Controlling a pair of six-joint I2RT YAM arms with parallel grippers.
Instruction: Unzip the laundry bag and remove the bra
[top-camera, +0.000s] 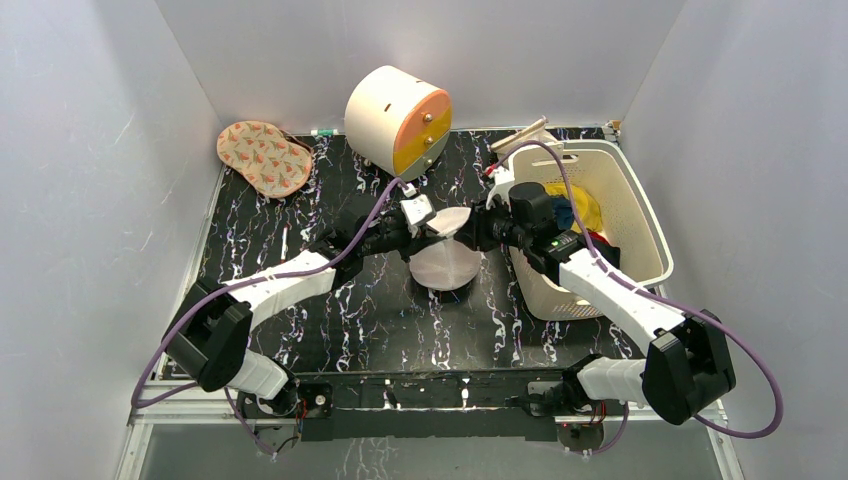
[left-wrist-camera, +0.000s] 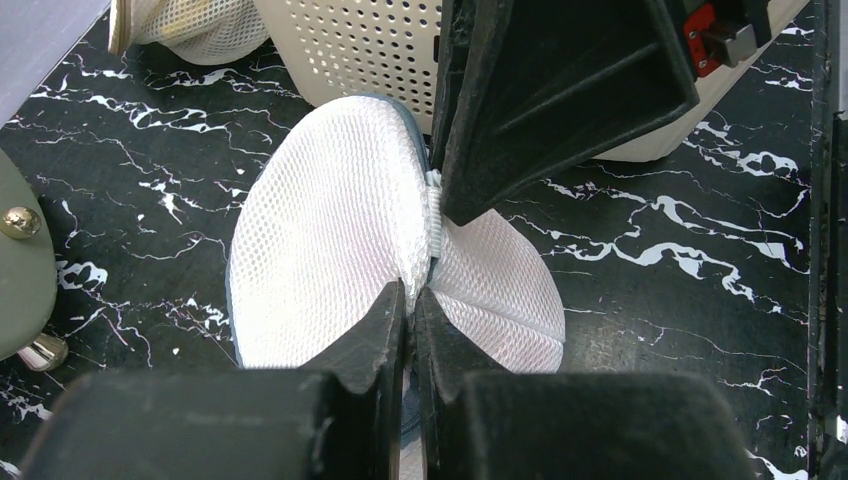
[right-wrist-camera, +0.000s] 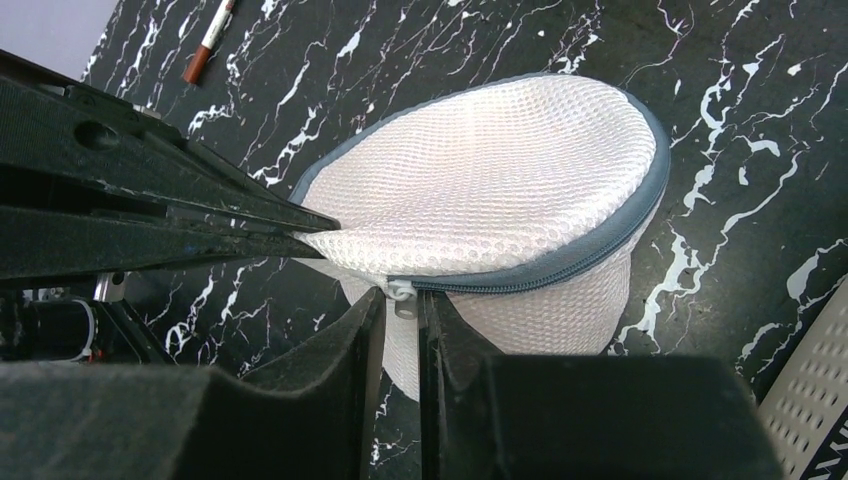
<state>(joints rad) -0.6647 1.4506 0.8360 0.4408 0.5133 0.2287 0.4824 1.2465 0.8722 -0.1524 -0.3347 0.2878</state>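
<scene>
The laundry bag (top-camera: 446, 263), a round white mesh pouch with a grey zipper rim, is held up off the black marble table between both grippers. My left gripper (top-camera: 424, 231) is shut on the bag's mesh edge (left-wrist-camera: 410, 300). My right gripper (top-camera: 480, 231) is closing on the white zipper pull (right-wrist-camera: 404, 300), which sits at the end of the closed grey zipper (right-wrist-camera: 560, 262). In the left wrist view the bag (left-wrist-camera: 320, 240) folds at the pinch and the right gripper's fingers (left-wrist-camera: 560, 100) come down onto its far rim. The bra is hidden.
A cream slotted basket (top-camera: 640, 215) holding blue, yellow and dark clothes stands right of the bag, and shows in the left wrist view (left-wrist-camera: 350, 40). A cream-and-orange round cabinet (top-camera: 396, 120) stands behind. A peach patterned fabric piece (top-camera: 264, 157) lies back left. A pen (right-wrist-camera: 210, 40) lies on the table.
</scene>
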